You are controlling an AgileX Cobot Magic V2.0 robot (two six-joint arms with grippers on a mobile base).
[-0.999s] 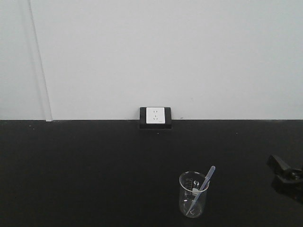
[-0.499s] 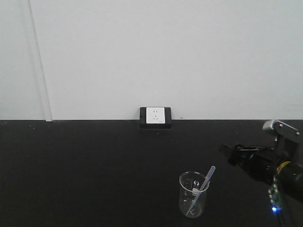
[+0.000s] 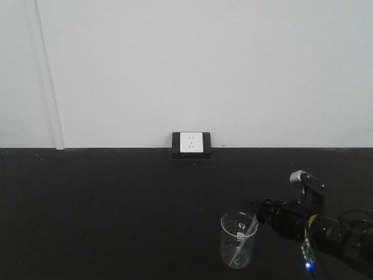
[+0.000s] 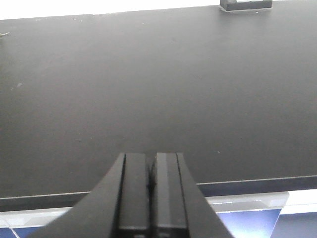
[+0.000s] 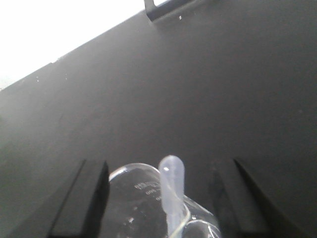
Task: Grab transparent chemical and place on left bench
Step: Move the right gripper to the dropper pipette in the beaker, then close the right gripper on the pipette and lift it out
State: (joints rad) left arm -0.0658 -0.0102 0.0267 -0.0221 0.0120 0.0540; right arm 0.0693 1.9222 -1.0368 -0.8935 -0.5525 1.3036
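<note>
Right gripper [image 5: 161, 171] is hovering at 3 o'clock of the upright beaker [image 3: 238, 240], fingers standing apart, flanking it; left gripper [image 4: 149, 191] is sitting fingers-together, empty.

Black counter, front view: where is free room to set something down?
The counter is bare everywhere left of the beaker, and behind it up to the wall socket. The front right is crowded: the right hand stands open around the beaker.

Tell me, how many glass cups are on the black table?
1. The glass cup stands on the black table, front right, with a plastic dropper leaning inside it. The right hand is open, a finger on either side of it. Nothing looks hidden.
</note>
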